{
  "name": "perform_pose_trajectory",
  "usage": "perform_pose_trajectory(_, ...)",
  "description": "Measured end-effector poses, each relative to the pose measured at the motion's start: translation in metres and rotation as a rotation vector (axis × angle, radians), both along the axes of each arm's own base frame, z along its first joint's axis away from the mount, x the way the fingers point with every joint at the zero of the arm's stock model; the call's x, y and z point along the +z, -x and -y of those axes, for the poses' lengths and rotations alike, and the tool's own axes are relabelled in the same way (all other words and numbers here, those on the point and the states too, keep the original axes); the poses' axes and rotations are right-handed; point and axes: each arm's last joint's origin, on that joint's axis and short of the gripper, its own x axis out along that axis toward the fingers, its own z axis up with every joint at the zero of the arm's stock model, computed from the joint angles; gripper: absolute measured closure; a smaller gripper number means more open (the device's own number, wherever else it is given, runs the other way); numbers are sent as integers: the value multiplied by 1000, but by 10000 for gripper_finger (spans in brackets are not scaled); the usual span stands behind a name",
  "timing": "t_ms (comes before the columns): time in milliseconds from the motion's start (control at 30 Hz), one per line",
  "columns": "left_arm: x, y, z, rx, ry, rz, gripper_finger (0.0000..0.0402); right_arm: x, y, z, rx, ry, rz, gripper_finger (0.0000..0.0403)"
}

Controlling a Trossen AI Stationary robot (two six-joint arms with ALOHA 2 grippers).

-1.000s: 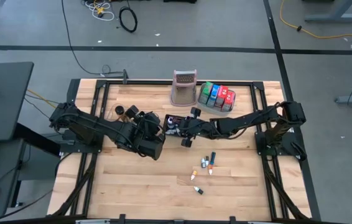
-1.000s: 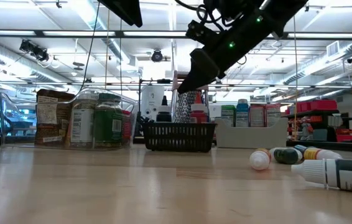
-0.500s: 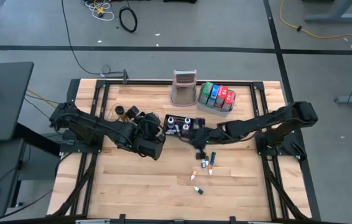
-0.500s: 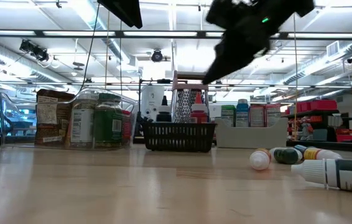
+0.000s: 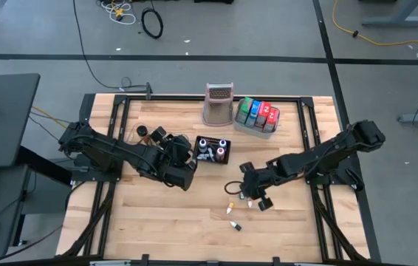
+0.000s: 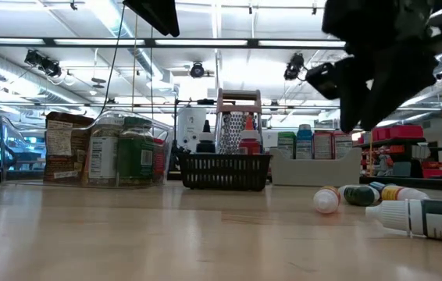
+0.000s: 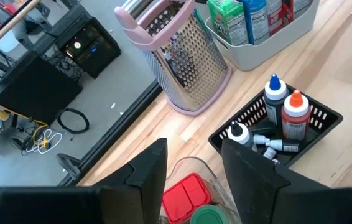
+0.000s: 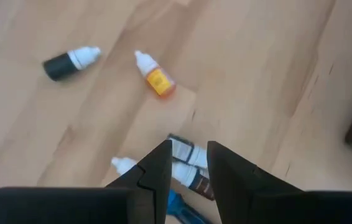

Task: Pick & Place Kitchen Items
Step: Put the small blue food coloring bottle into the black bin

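Bottles [image 8: 158,79], tiny, white-capped, lying on table [image 8: 250,74]

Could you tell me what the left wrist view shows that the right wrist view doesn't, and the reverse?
Only the left wrist view shows the grater, the black basket of bottles, the grey tray of packets and a red lid. Only the right wrist view shows loose bottles lying on the table: an orange one and a black one. Both show the wooden tabletop and the arm's own dark fingers.
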Motion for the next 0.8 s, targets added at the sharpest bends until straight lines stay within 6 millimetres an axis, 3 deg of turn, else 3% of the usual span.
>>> perform_pose_trajectory(233, 0, -1, 0, -19, -9, -10, 237, 28, 24, -1, 96, 46, 45, 291)
perform_pose_trajectory(400, 0, -1, 0, -53, -39, -63, 237, 49, 46, 8, 119, 23, 184, 291)
perform_pose_trajectory(567, -2, 9, 2, -131, -106, -262, 237, 35, 68, 16, 171, 14, 361, 291)
perform_pose_trajectory(800, -13, 23, 14, -163, -125, -324, 237, 25, 89, 25, 207, 54, 416, 291)
